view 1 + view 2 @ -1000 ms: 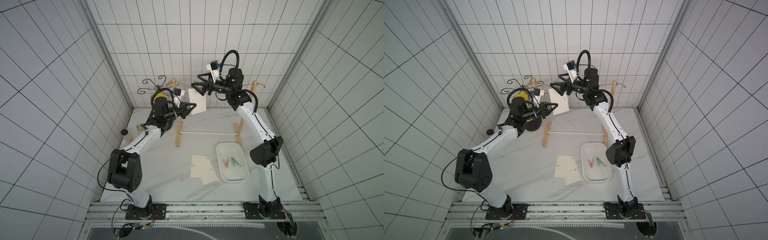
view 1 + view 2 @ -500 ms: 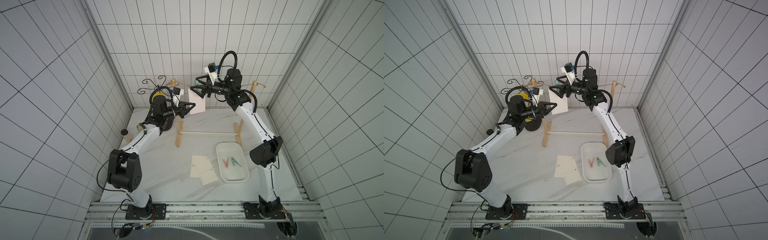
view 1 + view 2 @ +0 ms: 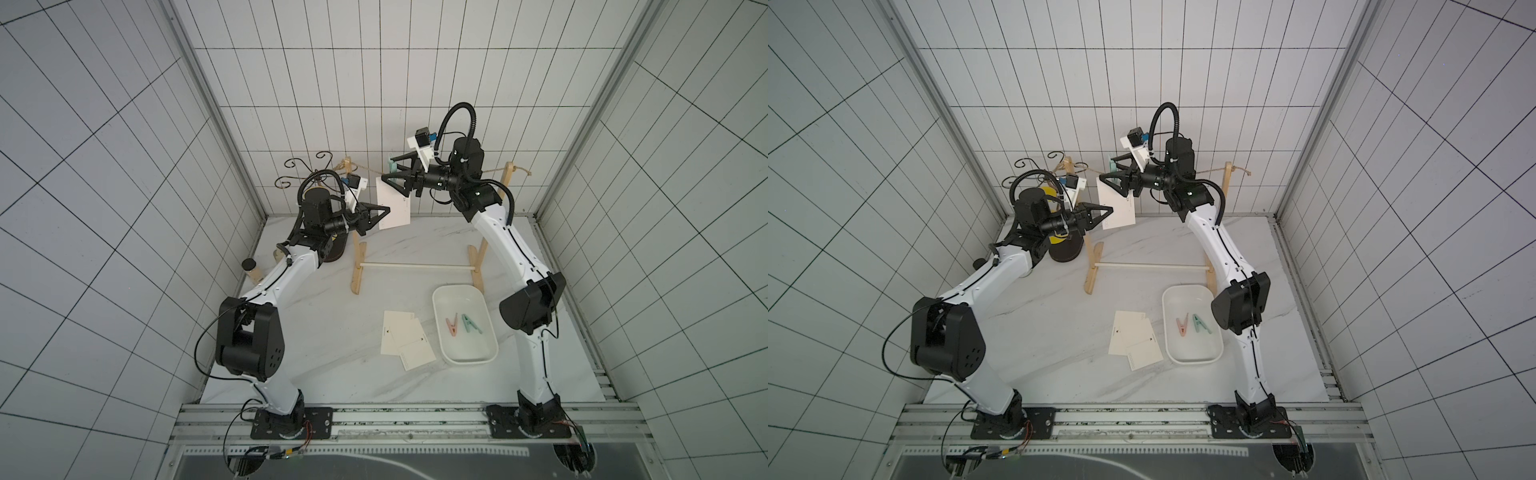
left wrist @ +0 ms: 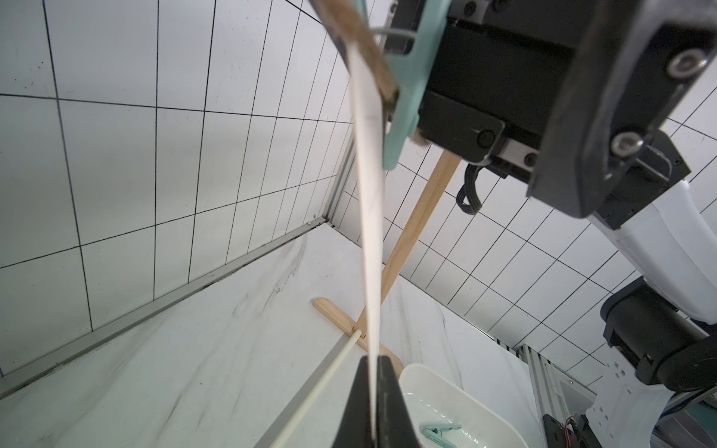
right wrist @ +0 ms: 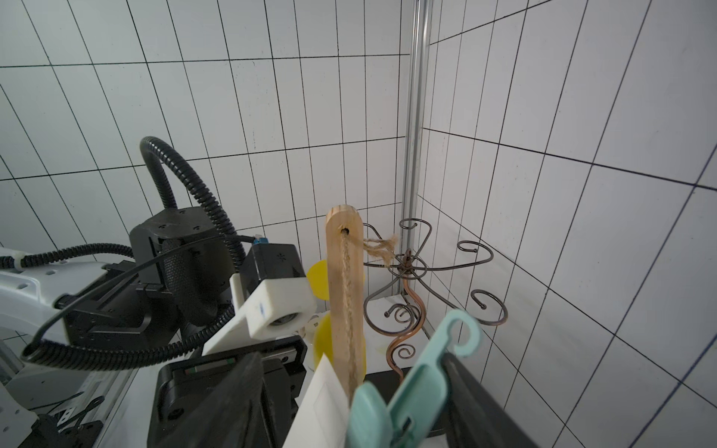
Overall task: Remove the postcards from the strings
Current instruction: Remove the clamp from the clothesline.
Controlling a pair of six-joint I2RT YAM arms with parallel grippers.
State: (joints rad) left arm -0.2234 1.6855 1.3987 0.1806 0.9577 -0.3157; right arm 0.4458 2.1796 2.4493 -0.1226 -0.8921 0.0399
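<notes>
**A:** Where is the postcard on the string?

**B:** The hanging postcard is pinned to the string by a green peg. It hangs between the two wooden posts toward the far edge of the desk, nearer the left-hand post.

**A:** And the others?

**B:** Two loose postcards lie overlapping on the desk, between its middle and its front edge. They are just beside a white tray on their right.

**A:** What holds the hanging one?

**B:** The left tool is clenched on the lower half of its left edge. In the left wrist view the card runs edge-on from between the fingers up to the peg.

**A:** The right tool?

**B:** The right tool is up at the string with its fingers spread, straddling the green peg. One finger lies against a handle of the peg; the other stands apart from it, with the card in the gap.

**A:** Anything in the tray?

**B:** A pink peg and a second green peg, side by side.
</notes>
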